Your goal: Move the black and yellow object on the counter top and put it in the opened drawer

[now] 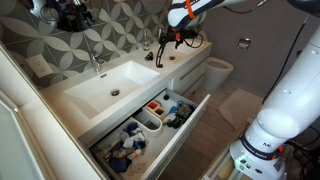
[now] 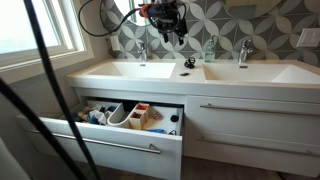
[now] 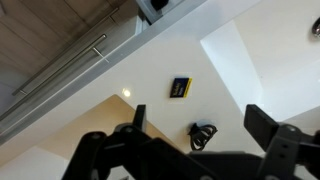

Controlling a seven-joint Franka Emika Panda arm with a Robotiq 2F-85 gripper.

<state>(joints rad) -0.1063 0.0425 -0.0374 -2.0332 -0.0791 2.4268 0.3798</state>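
Observation:
A small flat black and yellow object (image 3: pixel 180 87) lies on the white counter top (image 3: pixel 250 60) between the two basins. A black coiled cord (image 3: pixel 203 135) lies close beside it; whether the two are joined I cannot tell. In an exterior view they show as two small dark items (image 2: pixel 189 63). My gripper (image 3: pixel 200 112) is open and empty. It hangs well above the counter, with the cord between its fingers in the wrist view. It shows in both exterior views (image 1: pixel 160 52) (image 2: pixel 170 28). The opened drawer (image 1: pixel 195 115) (image 2: pixel 120 140) stands pulled out below one basin, with clutter lying beside a white bin in it.
Two chrome taps (image 2: pixel 140 48) (image 2: pixel 243 50) stand at the back of the counter by the patterned tile wall. A shut drawer front with a bar handle (image 2: pixel 255 108) is beside the open drawer. A toilet (image 1: pixel 218 70) stands past the vanity's end.

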